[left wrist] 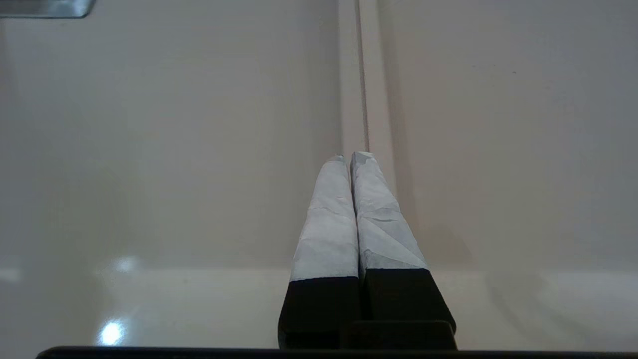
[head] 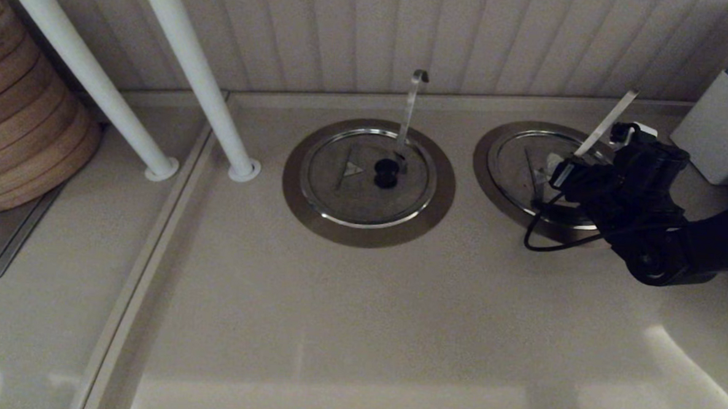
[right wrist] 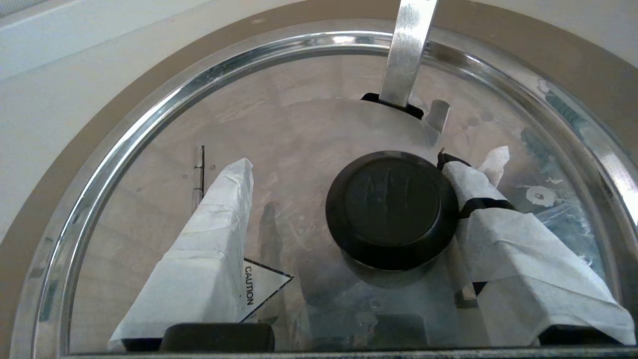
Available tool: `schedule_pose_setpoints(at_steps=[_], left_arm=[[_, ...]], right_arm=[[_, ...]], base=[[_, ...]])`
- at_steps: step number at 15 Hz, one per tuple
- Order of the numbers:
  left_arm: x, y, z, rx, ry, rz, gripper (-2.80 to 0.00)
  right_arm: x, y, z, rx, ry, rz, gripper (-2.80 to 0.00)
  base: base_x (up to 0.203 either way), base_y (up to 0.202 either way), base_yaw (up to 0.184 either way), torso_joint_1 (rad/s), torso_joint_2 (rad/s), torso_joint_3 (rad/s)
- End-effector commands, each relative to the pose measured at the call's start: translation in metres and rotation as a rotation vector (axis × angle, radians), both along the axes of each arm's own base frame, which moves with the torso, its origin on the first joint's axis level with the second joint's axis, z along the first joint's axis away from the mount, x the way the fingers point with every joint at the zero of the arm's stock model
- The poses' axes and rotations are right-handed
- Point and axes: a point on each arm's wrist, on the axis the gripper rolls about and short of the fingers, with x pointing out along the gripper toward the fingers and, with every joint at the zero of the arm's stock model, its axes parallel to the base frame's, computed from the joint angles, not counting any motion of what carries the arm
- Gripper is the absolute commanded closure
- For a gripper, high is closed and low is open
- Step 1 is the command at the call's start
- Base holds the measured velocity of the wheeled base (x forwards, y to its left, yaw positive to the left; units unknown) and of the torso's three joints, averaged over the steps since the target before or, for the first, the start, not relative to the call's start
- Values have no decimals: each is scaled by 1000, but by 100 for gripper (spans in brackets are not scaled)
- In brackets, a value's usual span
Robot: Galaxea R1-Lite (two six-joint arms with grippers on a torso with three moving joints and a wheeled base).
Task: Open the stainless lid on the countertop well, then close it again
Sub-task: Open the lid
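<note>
The right gripper (right wrist: pixel 349 199) hangs over the stainless lid (right wrist: pixel 309 149) at the right of the head view, its paper-wrapped fingers (right wrist: pixel 209 239) spread wide on either side of the black knob (right wrist: pixel 392 207); one finger lies right beside the knob's edge, whether touching I cannot tell, and the other stands well apart from it, above the caution triangle (right wrist: pixel 264 286). Nothing is pinched between them. The lid lies flat and closed in the countertop well (head: pixel 485 167), whose bright rim (right wrist: pixel 164 104) and brownish flange ring it, with a bluish smudge (right wrist: pixel 563 219) near the lid's edge. A flat steel handle (right wrist: pixel 406 55) rises through a notch in the lid just beyond the knob. In the middle of the head view sits a second lid (head: pixel 346 188), closed in its own ring, with a hooked ladle handle (head: pixel 411 105) standing up from it. Two white poles (head: pixel 185 67) slant down to the counter at upper left, beside a stack of woven baskets (head: pixel 18 109). The left gripper (left wrist: pixel 353 159) is parked above bare countertop (left wrist: pixel 174 149), its wrapped fingers pressed together.
</note>
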Motion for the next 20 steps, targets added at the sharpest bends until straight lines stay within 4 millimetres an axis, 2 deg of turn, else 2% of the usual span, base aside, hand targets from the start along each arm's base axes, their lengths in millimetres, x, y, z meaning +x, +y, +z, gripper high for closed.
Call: schedule_pose_setpoints(at_steps=[1, 16, 20], left_arm=[[0, 0, 0, 0, -2, -1, 0], [0, 0, 0, 0, 0, -1, 0], [0, 0, 0, 0, -1, -1, 0]], right_arm=[[-1, 1, 4, 6, -16, 2, -280], [-21, 23, 28, 22, -72, 62, -280], [-18, 25, 24, 23, -61, 65, -280]], base=[[0, 0, 0, 0, 0, 0], [0, 0, 0, 0, 0, 0], [0, 0, 0, 0, 0, 0]])
